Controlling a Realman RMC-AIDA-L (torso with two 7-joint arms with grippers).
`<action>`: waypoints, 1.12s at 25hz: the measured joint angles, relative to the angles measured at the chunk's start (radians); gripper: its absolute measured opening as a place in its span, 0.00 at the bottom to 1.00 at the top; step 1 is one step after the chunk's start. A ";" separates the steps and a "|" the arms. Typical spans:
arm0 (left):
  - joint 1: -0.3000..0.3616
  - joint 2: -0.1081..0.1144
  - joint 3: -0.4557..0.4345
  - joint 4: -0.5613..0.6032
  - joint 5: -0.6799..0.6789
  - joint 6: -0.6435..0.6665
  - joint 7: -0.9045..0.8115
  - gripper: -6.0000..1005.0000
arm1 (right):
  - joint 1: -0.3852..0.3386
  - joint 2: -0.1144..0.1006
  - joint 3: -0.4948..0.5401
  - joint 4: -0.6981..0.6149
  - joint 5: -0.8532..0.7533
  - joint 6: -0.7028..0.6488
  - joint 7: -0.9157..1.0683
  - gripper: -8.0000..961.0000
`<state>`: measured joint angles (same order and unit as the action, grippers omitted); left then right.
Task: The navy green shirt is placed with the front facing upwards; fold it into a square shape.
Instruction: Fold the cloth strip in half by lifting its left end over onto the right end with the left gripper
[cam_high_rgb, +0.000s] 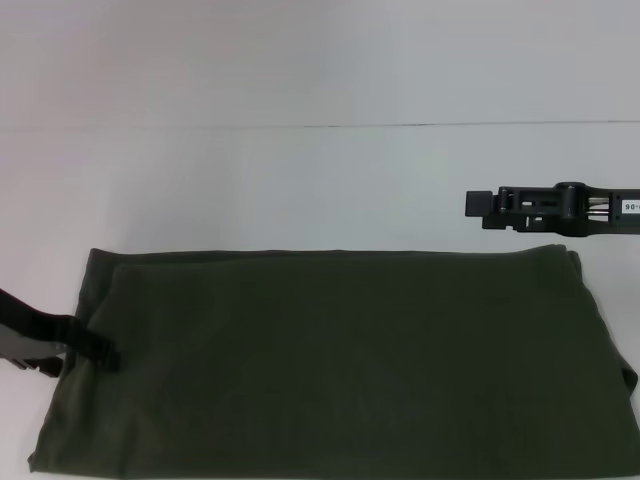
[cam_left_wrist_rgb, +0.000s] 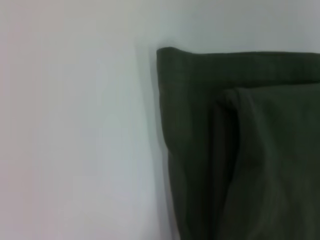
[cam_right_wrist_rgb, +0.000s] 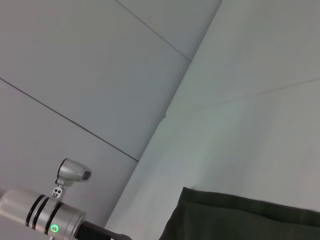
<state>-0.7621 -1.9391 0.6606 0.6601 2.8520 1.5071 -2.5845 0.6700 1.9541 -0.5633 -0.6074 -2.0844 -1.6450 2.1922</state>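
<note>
You've got the navy green shirt (cam_high_rgb: 340, 360) lying flat on the white desk (cam_high_rgb: 300, 180), folded to a wide rectangle w/ plain green side up; no lettering or collar showing. It fills the near half of the head view, far edge straight, right edge slightly rumpled and running off frame at the bottom. Left gripper (cam_high_rgb: 108, 355) comes in low from the left, its tip on the shirt's left edge approx midway along that side; jaws are open at the cloth there, not yet pinching the edge. Left wrist view shows a folded corner of the shirt (cam_left_wrist_rgb: 240, 150) w/ an inner layer tucked under the top fold, bare desk (cam_left_wrist_rgb: 75, 125) beside it. Right gripper (cam_high_rgb: 478, 203) hangs above the desk just beyond the shirt's far right corner, pointing toward the left, not touching cloth; can't tell how its jaws stand. Right wrist view catches one shirt corner (cam_right_wrist_rgb: 240, 220) on the desk and the left arm's silver link (cam_right_wrist_rgb: 40, 215) w/ a green light.
</note>
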 joint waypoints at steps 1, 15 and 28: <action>0.000 0.000 0.000 0.000 0.000 0.001 0.000 0.87 | 0.000 0.000 -0.001 0.000 0.000 0.000 0.000 0.89; -0.012 0.005 -0.024 -0.013 -0.010 0.041 0.006 0.87 | 0.000 0.000 -0.006 0.000 0.002 -0.003 0.003 0.89; -0.015 0.009 -0.041 -0.032 -0.020 0.042 0.016 0.80 | 0.000 0.000 -0.006 0.000 0.004 -0.009 0.004 0.89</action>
<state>-0.7774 -1.9301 0.6191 0.6285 2.8321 1.5495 -2.5681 0.6704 1.9541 -0.5691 -0.6074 -2.0803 -1.6536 2.1959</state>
